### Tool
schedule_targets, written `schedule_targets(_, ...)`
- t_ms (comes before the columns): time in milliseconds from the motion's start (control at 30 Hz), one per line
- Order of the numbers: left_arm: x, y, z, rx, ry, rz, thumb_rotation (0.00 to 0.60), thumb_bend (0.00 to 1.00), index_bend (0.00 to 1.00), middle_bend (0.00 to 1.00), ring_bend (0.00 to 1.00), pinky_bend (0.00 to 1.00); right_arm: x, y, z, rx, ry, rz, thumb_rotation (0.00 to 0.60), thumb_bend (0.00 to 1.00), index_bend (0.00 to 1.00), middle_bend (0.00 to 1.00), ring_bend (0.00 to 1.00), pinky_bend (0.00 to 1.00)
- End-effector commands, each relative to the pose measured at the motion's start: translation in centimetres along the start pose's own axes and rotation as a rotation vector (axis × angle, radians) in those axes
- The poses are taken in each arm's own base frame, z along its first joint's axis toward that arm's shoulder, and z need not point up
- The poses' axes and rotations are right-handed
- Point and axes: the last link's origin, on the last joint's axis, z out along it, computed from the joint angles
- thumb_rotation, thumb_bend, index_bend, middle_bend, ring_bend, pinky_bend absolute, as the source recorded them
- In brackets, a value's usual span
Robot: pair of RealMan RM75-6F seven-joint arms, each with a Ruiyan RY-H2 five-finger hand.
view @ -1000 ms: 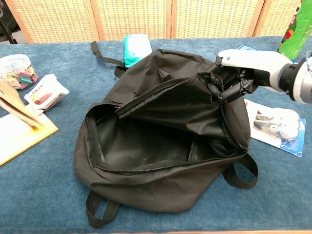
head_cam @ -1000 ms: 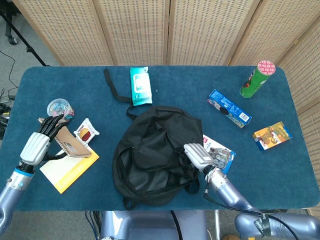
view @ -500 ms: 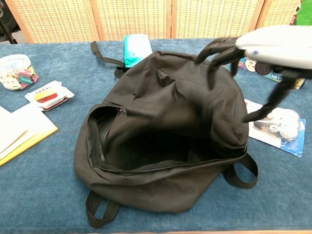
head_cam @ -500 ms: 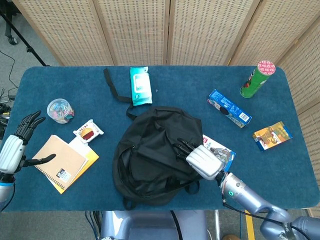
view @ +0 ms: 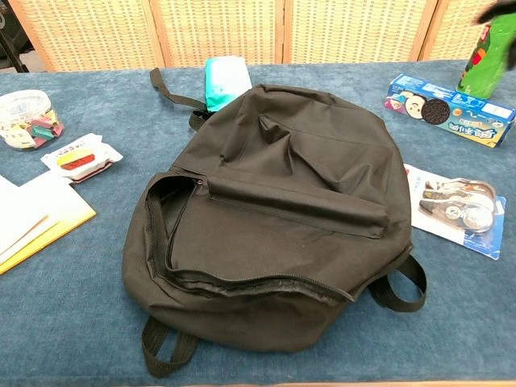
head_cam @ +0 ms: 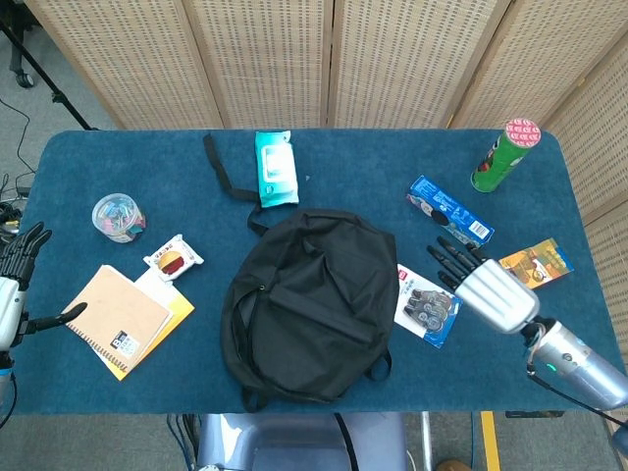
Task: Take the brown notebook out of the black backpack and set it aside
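Blue cloth covers the table (head_cam: 324,157), with woven screens standing behind it. Nearest the robot lies the black backpack (head_cam: 309,304), its zip mouth slack and turned toward the robot; the chest view shows the mouth partly collapsed with nothing visible inside.

Left of the backpack, well apart from it, the brown notebook (head_cam: 116,316) lies flat and closed, resting on a yellow sheet (head_cam: 169,319), its spiral edge toward the robot and its long axis running diagonally. It is already outside the bag, so the task appears essentially complete.

The left hand (head_cam: 12,285) shows at the frame's left edge, just beside the notebook but not touching it, fingers spread and holding nothing. The right hand (head_cam: 486,285) hovers to the right of the backpack, beside a blister pack (head_cam: 424,306), fingers extended and apart, likewise empty. The left hand is much the nearer to the notebook, which lies to its right.

Farther back stand a snack packet (head_cam: 173,261), a jar of small coloured items (head_cam: 118,216), a wipes pack (head_cam: 276,167), a cookie box (head_cam: 449,212), a small orange box (head_cam: 535,265) and a green can (head_cam: 506,155).
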Motion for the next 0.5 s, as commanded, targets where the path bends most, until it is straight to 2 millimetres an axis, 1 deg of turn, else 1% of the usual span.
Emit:
schedule_targets(33,0.3,-0.3,-1.8,0.099,-0.007,0.091,0.6,0.0,0.0,0.0,0.0,0.0,-2.5,0.5,-3.6,-0.189,-0.063,0.101,0.6,0.0,0.14,0.0,0.0,0.2)
schedule_targets(100,0.3,-0.2,-2.8,0.138,-0.011,0.136,0.6,0.0,0.0,0.0,0.0,0.0,-3.5,0.0,-5.2,-0.288,-0.084,0.182,0.6,0.0,0.05,0.0,0.0,0.17)
schedule_targets(167,0.4,0.0,-3.4,0.161,-0.014,0.161,0.6,0.0,0.0,0.0,0.0,0.0,-4.3,-0.5,-6.4,-0.369,-0.095,0.236,0.6,0.0,0.01,0.0,0.0,0.15)
schedule_targets(333,0.4,0.4,-4.4,0.187,-0.014,0.191,0.6,0.0,0.0,0.0,0.0,0.0,-5.1,-1.7,-8.5,-0.514,-0.099,0.336,0.6,0.0,0.0,0.0,0.0,0.11)
schedule_targets(400,0.2,0.5,-4.9,0.196,-0.033,0.203,0.6,0.0,0.0,0.0,0.0,0.0,-5.3,-2.3,-9.4,-0.565,-0.07,0.396,0.6,0.0,0.0,0.0,0.0,0.1)
schedule_targets(500,-0.1,0.5,-4.9,0.204,-0.052,0.208,0.6,0.0,0.0,0.0,0.0,0.0,-5.5,-2.7,-10.1,-0.597,-0.038,0.432,0.6,0.0,0.0,0.0,0.0,0.1)
